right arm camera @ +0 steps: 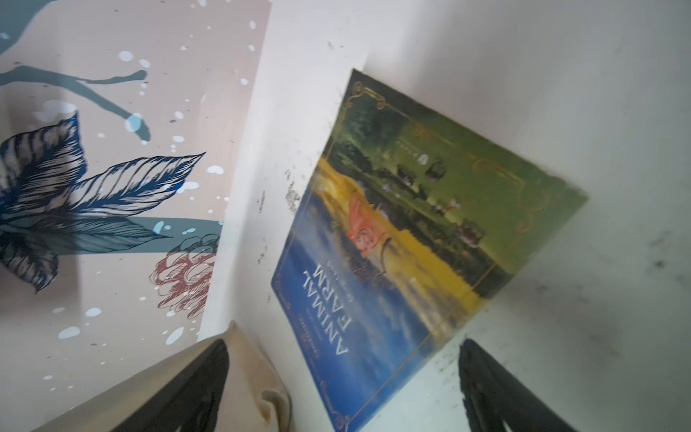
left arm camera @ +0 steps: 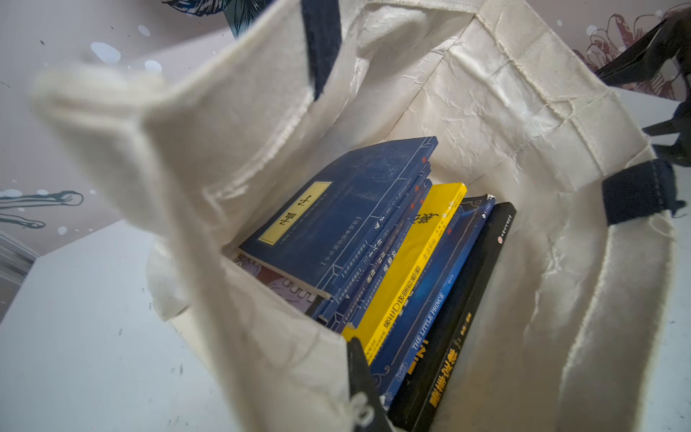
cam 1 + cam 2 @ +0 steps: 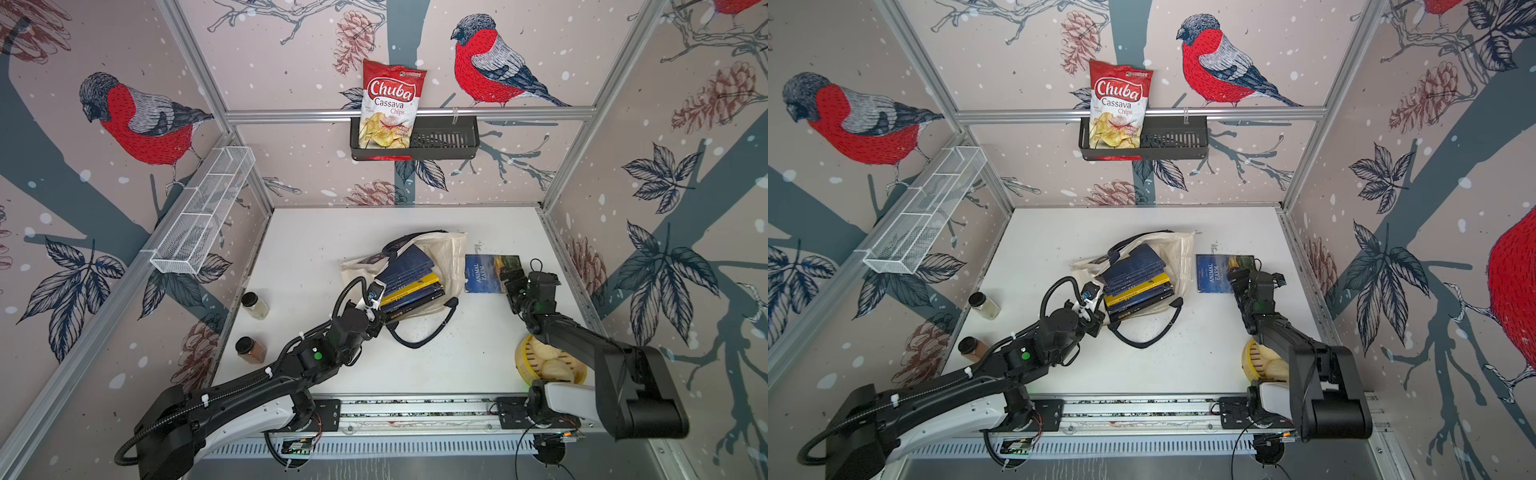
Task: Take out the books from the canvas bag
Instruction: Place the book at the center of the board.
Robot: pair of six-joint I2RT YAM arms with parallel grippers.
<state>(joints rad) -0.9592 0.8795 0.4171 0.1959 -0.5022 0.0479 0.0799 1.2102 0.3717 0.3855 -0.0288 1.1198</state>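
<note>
The cream canvas bag [image 3: 446, 253] [image 3: 1177, 253] lies on its side mid-table, its mouth facing the arms. Several books [image 3: 411, 282] [image 3: 1136, 282], navy with one yellow, are stacked inside it. In the left wrist view the books [image 2: 355, 232] show through the open mouth, one spine reading "The Little Prince". My left gripper [image 3: 376, 305] [image 2: 355, 396] is shut on the bag's near rim [image 2: 261, 318], holding it up. One more book, "Animal Farm" [image 3: 488, 272] [image 1: 411, 243], lies flat on the table right of the bag. My right gripper [image 3: 514, 286] [image 1: 342, 381] is open just over its near edge and holds nothing.
A navy strap handle [image 3: 424, 336] trails in front of the bag. Two spice jars [image 3: 255, 305] [image 3: 250, 350] stand at the left. A yellow steamer with buns [image 3: 544, 361] sits under the right arm. A chips bag [image 3: 388, 108] hangs in a black wall basket.
</note>
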